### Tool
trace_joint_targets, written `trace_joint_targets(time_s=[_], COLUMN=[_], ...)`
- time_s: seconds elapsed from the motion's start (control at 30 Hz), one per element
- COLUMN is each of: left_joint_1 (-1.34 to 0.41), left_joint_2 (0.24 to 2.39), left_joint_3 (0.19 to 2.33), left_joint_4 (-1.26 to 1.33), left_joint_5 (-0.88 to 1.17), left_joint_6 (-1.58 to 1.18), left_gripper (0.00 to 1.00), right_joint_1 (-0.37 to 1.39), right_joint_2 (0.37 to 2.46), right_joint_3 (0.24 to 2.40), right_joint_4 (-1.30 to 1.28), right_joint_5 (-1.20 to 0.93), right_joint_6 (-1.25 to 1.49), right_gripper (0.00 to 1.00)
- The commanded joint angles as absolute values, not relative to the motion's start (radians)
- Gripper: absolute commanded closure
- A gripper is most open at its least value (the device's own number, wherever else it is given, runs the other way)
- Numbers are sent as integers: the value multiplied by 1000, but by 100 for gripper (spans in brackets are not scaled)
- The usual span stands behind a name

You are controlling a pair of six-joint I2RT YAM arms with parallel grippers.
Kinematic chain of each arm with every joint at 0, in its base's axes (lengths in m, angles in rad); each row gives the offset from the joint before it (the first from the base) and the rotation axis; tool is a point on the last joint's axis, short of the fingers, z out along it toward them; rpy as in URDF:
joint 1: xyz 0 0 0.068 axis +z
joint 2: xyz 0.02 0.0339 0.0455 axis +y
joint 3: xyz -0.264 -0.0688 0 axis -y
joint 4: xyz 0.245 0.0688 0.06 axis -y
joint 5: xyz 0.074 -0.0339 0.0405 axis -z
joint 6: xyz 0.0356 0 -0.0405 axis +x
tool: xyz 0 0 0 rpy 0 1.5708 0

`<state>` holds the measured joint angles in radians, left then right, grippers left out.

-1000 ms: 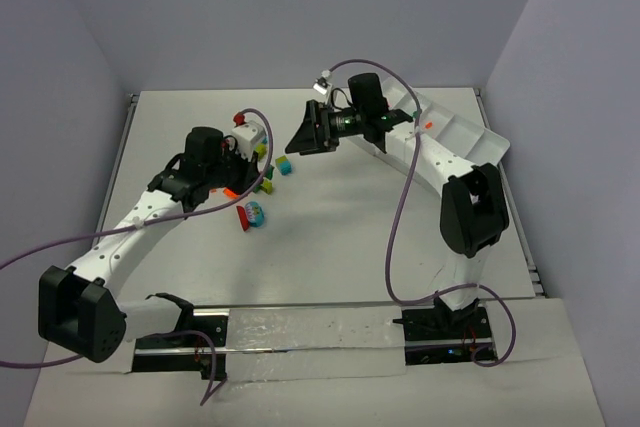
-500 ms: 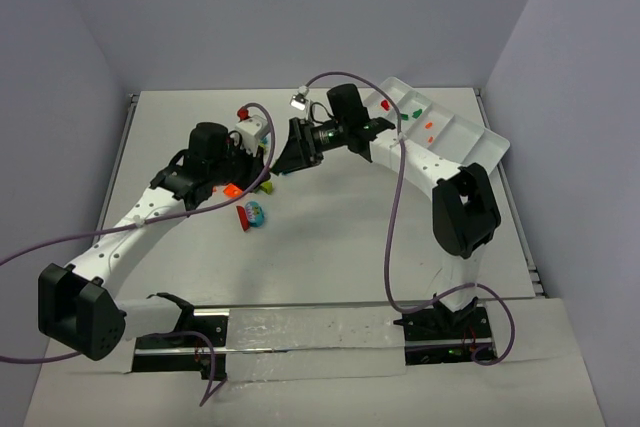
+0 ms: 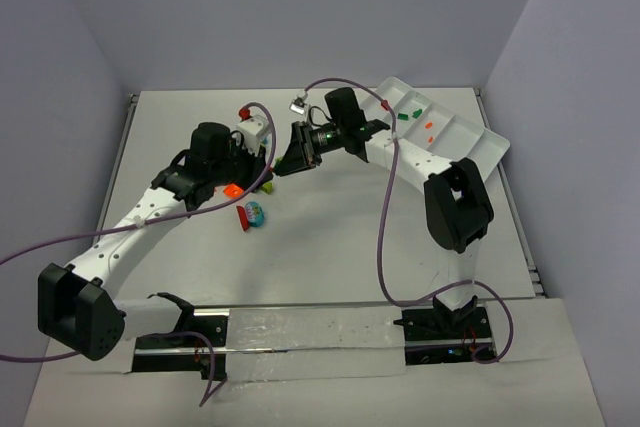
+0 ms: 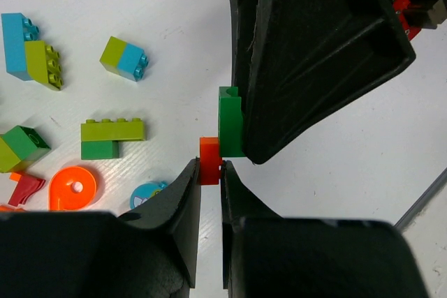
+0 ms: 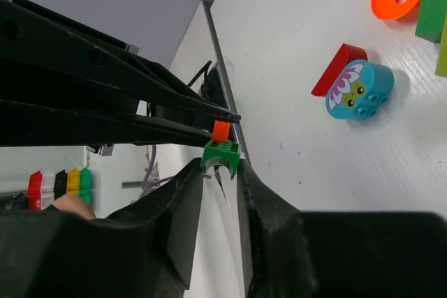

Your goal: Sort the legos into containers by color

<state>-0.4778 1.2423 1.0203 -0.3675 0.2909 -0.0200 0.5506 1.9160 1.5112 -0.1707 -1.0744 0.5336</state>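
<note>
Well left of the white tray, the left gripper pinches an orange brick joined to a green brick, which is clamped by the right gripper. Its long axis runs in line with the left fingers.

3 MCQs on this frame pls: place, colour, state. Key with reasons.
1. Where is the white tray? A) far right of the table B) near left C) between arm bases
2. Brick in the left gripper? A) cyan B) orange C) yellow
3. Right gripper? A) open B) shut on nothing C) shut on the green brick

1 A: the top view shows it far right. 2 B: the orange brick is clamped in it. 3 C: it pinches the green brick.
</note>
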Motion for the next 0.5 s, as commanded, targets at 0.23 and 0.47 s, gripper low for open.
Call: trace_joint_targets(time_s=[0.23, 0.47], left_joint_1=[-485, -451], left_joint_2=[1246, 1236], left_joint_3=[1055, 1040], left_joint_4=[-325, -304], left_joint_5=[237, 164], left_joint_6=[-23, -11], left_gripper=[100, 100], right_joint_1=[545, 404], right_joint_2=[1889, 1827], right_joint_3=[1472, 1396], right_joint_4=[-107, -211], right_joint_5=[-1134, -1150], right_joint_6=[549, 440], right_gripper=[100, 100])
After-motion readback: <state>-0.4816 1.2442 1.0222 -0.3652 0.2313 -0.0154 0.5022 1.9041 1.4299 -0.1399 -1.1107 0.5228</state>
